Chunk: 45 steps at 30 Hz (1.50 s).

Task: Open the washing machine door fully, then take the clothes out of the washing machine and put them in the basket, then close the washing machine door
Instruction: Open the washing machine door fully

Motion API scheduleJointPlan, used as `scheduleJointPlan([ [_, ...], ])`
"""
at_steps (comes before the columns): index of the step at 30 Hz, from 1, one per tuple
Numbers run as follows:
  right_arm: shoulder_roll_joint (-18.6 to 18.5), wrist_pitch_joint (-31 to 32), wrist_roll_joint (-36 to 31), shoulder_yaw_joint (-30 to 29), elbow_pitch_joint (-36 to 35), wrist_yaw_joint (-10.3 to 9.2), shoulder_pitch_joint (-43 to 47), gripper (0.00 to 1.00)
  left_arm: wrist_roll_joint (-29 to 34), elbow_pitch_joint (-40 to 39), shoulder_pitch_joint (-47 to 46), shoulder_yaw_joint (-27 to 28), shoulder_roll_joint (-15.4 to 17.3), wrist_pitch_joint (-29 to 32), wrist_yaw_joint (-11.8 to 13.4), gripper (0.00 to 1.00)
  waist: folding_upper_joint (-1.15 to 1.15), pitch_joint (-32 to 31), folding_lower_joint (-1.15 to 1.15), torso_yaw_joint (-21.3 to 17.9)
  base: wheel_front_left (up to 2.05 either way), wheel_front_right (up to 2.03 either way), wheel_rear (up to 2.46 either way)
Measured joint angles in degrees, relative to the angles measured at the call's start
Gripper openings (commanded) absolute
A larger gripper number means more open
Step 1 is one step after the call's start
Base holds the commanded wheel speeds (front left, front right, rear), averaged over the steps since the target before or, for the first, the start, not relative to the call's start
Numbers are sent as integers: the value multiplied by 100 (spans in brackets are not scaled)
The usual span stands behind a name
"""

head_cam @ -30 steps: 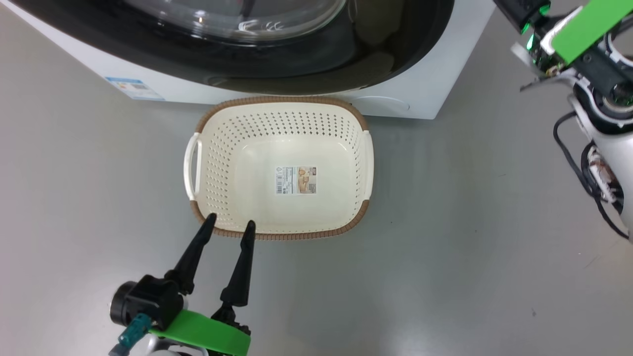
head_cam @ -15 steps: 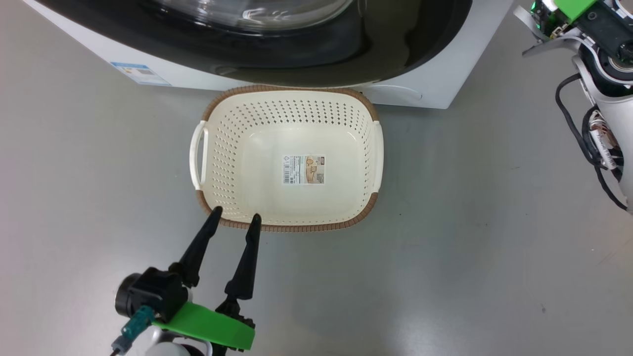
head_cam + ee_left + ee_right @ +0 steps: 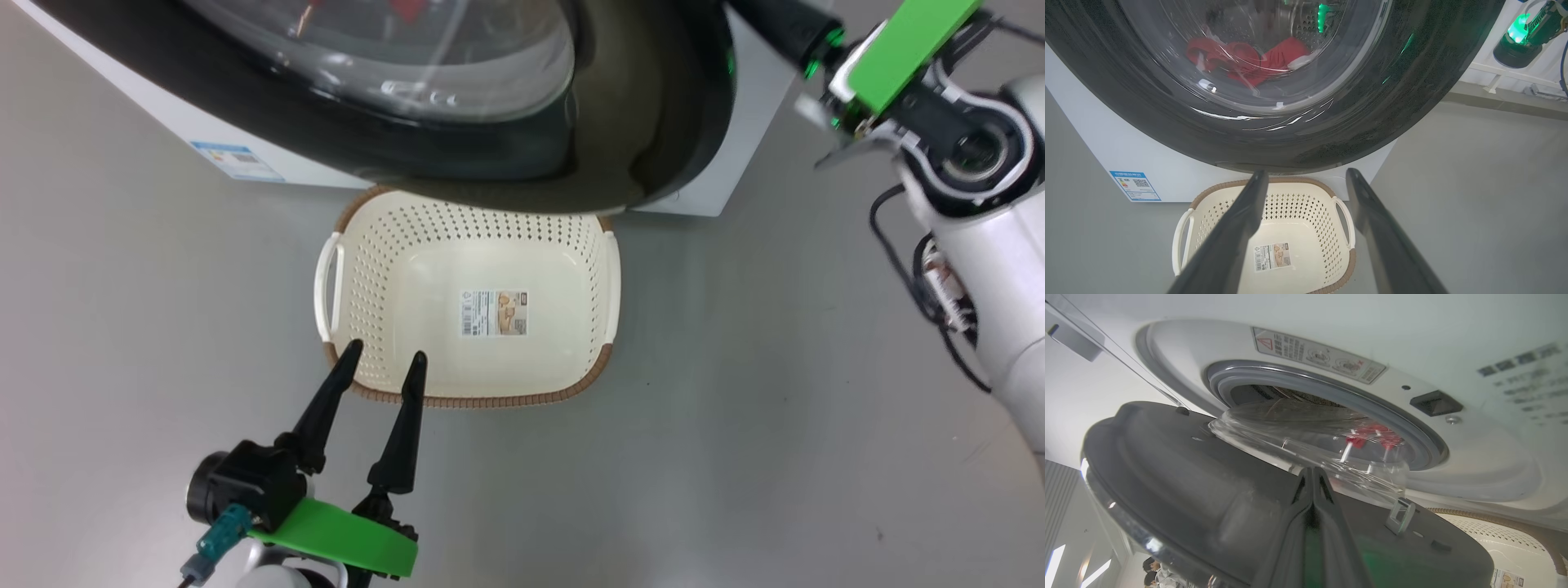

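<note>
My right claw [image 3: 1312,473], pinched shut and empty, sits at the ajar washing machine door [image 3: 1180,486] inner face, so I should push outward steadily, clearing the basket [image 3: 473,400] below, with my left claw [image 3: 384,359] spread wide by its rim.

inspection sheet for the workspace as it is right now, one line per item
surface: grey floor, smooth, a few small specks.
job's things: washing machine white; washing machine door ajar, not fully open; clothes red, inside the drum, seen through the glass; basket on the floor under the door's rim, holding just its paper label.
clutter: nothing seen.
grippers: left gripper open, holding nothing, tips over the basket's near rim; right gripper shut, behind the door at its inner face.
cables: black cables looped along the right arm.
surroundings: blue label sticker on the washer; people far off.
</note>
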Motion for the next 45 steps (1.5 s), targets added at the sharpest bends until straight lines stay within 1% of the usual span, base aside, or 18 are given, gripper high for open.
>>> scheduleJointPlan([
  [10, 222, 301, -1, 183, -186, 0, 717, 0, 19, 29, 267, 76, 1, 0, 0, 100, 0, -459, 0, -103, 0, 0, 0],
  [20, 348, 675, 0, 305, -436, 0, 1300, 0, 64, 0, 582, 135, 4, 0, 0, 100, 0, -887, 0, -130, 0, 0, 0],
  [29, 460, 954, -1, 358, -583, 0, 1546, 0, 64, -44, 670, 157, 7, 0, 0, 100, 0, -1015, 0, -51, 0, 0, 0],
  [38, 542, 835, -272, 327, -598, 0, 1648, 0, 63, -46, 708, 176, 7, 0, 0, 100, 0, -1059, -1, -22, 0, 0, 0],
  [39, 536, 832, -296, 323, -593, 0, 1658, 4, 63, -47, 708, 180, 7, 0, 0, 100, 0, -1066, 0, -26, 0, 0, 0],
  [40, 526, 791, -316, 323, -593, 0, 1664, 24, 64, -47, 708, 189, 8, 0, 0, 100, 0, -1073, 0, -33, 0, 0, 0],
  [41, 522, 755, -346, 318, -593, 0, 1677, 30, 64, -47, 708, 199, 8, 0, 0, 100, 0, -1081, 0, -40, 0, 0, 0],
  [42, 523, 715, -356, 303, -597, 0, 1711, 32, 64, -47, 708, 210, 8, 0, 0, 100, 0, -1091, 0, -49, 0, 0, 0],
  [43, 521, 676, -357, 288, -598, 1, 1761, 37, 64, -47, 708, 223, 7, 0, 0, 100, 0, -1101, 0, -58, 0, 0, 0],
  [44, 520, 624, -360, 268, -594, 0, 1808, 45, 64, -47, 709, 242, 8, 0, 0, 100, 0, -1113, 0, -71, 0, 0, 0],
  [45, 516, 584, -360, 253, -594, 0, 1859, 63, 64, -52, 711, 263, 8, 0, 0, 100, 0, -1125, -1, -88, 0, 0, 0],
])
